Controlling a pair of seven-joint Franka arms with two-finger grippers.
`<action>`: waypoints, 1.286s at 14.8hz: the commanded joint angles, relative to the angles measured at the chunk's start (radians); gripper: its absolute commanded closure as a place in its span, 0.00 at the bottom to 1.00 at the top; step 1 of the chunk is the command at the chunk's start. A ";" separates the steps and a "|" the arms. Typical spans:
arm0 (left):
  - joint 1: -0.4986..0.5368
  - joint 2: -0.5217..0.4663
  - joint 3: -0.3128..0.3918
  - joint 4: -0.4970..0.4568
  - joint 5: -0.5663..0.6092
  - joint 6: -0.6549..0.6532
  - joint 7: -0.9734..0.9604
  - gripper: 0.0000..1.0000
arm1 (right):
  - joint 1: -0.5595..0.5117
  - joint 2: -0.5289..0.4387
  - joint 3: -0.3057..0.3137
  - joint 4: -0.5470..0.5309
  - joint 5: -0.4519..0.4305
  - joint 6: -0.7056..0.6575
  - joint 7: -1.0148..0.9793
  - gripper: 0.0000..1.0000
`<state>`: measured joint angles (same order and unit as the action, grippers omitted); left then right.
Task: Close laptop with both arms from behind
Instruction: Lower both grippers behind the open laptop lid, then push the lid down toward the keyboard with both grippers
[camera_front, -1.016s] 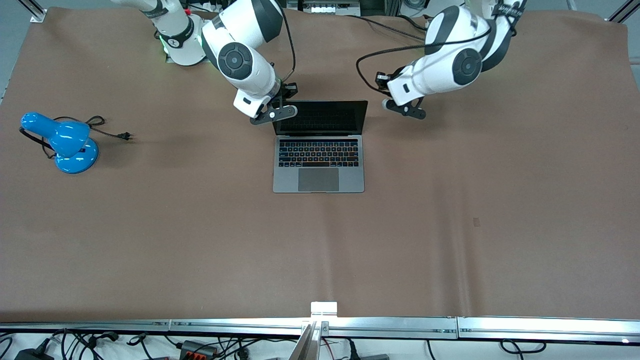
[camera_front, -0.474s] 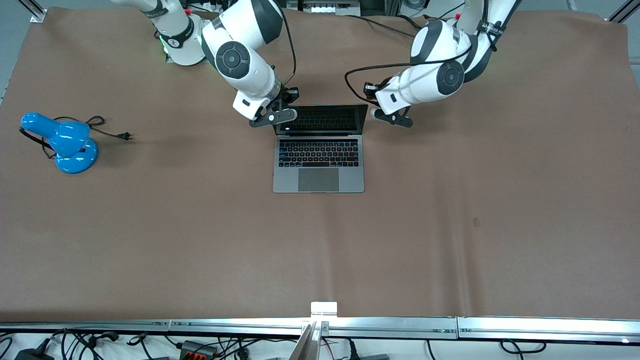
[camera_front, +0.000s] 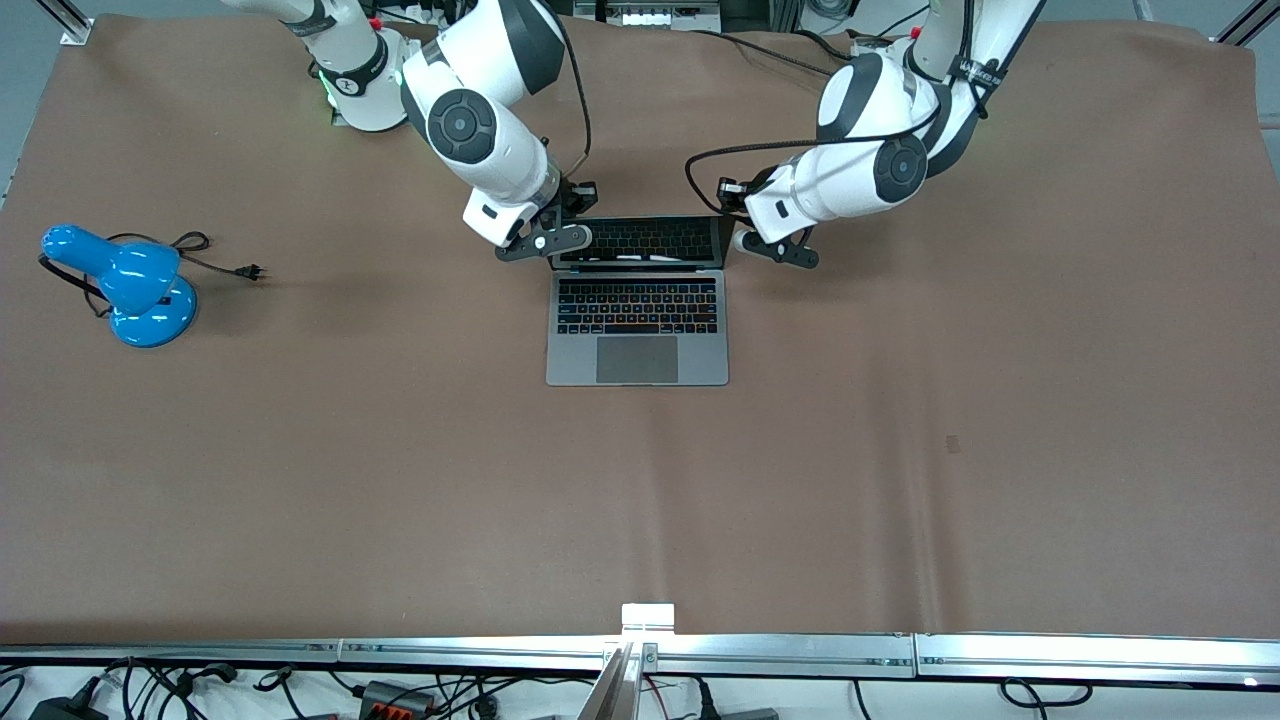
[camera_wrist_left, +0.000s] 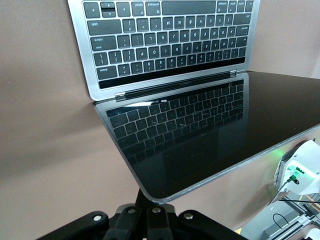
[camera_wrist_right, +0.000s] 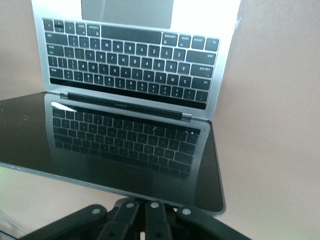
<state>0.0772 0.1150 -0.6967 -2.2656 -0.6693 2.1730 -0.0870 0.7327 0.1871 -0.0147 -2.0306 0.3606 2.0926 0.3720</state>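
Front view shows our thin silver-grey laptop (camera_front: 637, 318) mid-table, its black screen (camera_front: 640, 242) tilted toward the keys. Our left gripper (camera_front: 762, 248) and right gripper (camera_front: 558, 237) sit at the lid's top corners. The jaws are closed, with nothing in them; both wrist views show the fingers at the bottom.
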 joint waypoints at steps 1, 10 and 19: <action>0.007 0.041 -0.006 0.024 -0.019 0.033 -0.004 1.00 | -0.027 0.037 -0.001 0.047 -0.011 0.003 0.010 1.00; 0.012 0.193 0.032 0.135 0.045 0.083 -0.016 1.00 | -0.084 0.205 -0.001 0.225 -0.054 0.003 0.010 1.00; -0.004 0.365 0.051 0.202 0.163 0.182 -0.027 1.00 | -0.090 0.405 -0.031 0.377 -0.071 0.004 0.010 1.00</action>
<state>0.0859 0.4278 -0.6542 -2.1119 -0.5623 2.3451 -0.0957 0.6436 0.5290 -0.0456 -1.7290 0.3070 2.1013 0.3720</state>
